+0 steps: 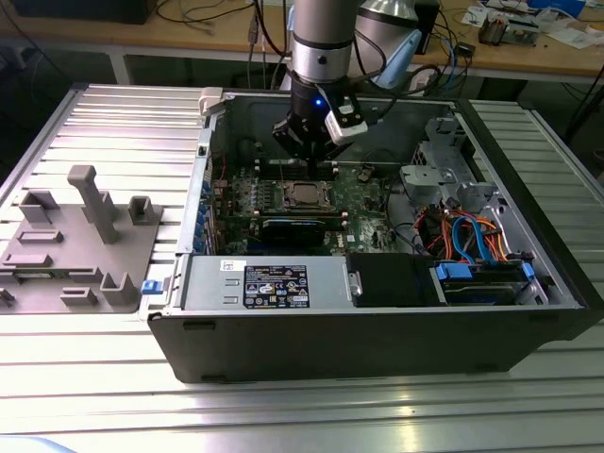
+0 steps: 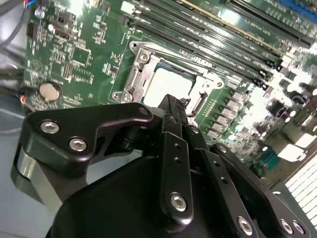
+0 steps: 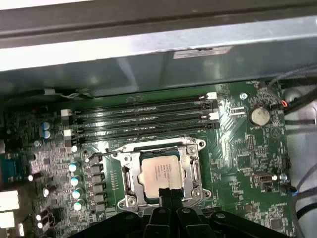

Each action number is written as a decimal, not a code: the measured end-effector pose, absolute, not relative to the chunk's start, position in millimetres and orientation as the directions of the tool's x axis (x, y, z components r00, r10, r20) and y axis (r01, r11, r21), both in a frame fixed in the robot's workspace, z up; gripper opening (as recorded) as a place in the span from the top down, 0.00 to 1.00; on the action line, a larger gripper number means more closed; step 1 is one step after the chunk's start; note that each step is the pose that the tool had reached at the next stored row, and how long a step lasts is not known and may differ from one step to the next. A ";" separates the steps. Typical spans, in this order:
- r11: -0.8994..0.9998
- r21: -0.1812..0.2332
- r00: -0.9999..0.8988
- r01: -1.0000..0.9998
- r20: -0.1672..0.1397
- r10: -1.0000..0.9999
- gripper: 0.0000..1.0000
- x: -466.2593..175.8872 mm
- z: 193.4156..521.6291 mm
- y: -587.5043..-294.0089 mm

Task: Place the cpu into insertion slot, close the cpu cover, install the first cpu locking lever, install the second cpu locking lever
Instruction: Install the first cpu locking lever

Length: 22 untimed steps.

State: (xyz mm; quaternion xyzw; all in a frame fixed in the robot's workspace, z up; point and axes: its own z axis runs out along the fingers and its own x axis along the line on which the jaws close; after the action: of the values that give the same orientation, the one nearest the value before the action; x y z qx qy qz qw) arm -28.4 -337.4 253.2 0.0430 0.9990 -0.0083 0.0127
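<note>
The cpu (image 3: 159, 171) (image 2: 167, 83) (image 1: 305, 194) lies flat in the insertion slot (image 3: 163, 145) on the green board, silver top up. The cpu cover (image 3: 130, 174) (image 2: 136, 74) is down around it, its window framing the chip. A thin wire lever (image 3: 105, 151) runs along one side of the socket, its end sticking outward. My gripper (image 3: 167, 193) (image 2: 174, 105) (image 1: 308, 156) hangs just above the socket's edge, black fingers pressed together, shut, with nothing visible between them. The fingers hide a strip of the socket rim in both wrist views.
Long black memory slots (image 3: 143, 116) run beside the socket. A coin battery (image 3: 258, 115) sits on the board. The case wall (image 3: 148, 54) rises close behind. A power supply (image 1: 264, 283) and a drive cage with blue and orange cables (image 1: 472, 236) fill the case's front and the exterior view's right. A grey fixture tray (image 1: 75, 245) lies outside.
</note>
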 end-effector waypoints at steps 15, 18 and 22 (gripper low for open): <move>1.000 -0.015 -0.999 -0.024 -0.026 -0.024 0.89 -31.4 253.1 -337.5; 1.000 -0.015 -1.000 -0.011 -0.026 -0.012 0.89 -31.8 253.1 -337.4; 1.000 -0.014 -1.000 0.011 -0.026 0.010 0.89 -34.1 252.9 -337.2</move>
State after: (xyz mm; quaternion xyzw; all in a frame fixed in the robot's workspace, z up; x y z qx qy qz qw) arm -34.1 -337.2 252.9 0.0052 0.9999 -0.0072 0.0130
